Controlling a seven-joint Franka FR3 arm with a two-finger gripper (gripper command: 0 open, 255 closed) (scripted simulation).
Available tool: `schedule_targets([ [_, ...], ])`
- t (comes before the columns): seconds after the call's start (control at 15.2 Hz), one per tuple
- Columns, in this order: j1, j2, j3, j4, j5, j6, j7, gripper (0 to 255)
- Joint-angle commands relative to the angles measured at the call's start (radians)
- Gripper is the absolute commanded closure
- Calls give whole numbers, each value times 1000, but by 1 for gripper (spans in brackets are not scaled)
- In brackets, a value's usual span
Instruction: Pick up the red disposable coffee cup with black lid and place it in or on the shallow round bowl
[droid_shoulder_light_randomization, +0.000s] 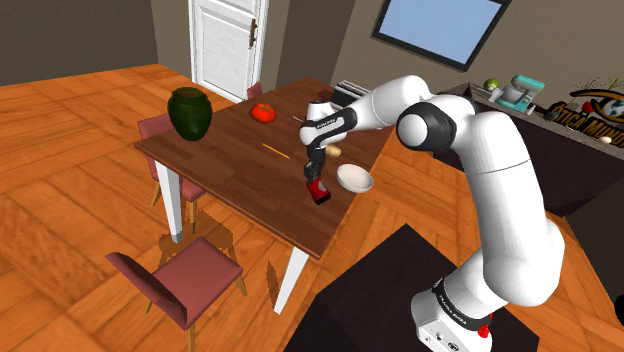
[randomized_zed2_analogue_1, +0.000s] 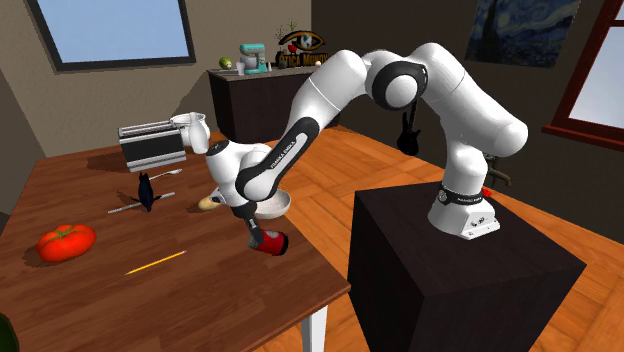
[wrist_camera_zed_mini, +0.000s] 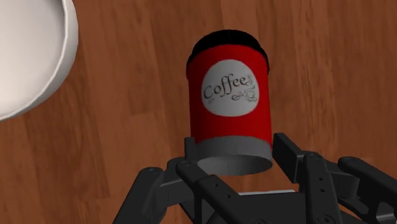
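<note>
Where the table (droid_shoulder_light_randomization: 240, 175) ends close by, the gripper (wrist_camera_zed_mini: 233, 162) clasps the tilted red cup (wrist_camera_zed_mini: 229, 102) between its fingers, just beside the white bowl (wrist_camera_zed_mini: 32, 57); open wood stretches towards the tomato (randomized_zed2_analogue_1: 66, 241).

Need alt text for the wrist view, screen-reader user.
A red coffee cup with a black lid and a white "Coffee" label is clasped near its grey base by the black gripper, over a wooden table. A white bowl lies beside it.

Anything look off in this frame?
Yes: the red coffee cup is clasped in the gripper by its grey base end. Its black lid points away toward the wooden table, so it is tipped, not upright. The white bowl beside it looks normal.
</note>
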Motion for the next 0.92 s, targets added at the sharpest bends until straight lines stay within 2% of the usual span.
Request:
schedule_targets([
  [0.0,2,-22,-2,-8,-2,-14,-1,255],
  [0.86,11,-143,-12,-31,-12,-111,-6,255],
])
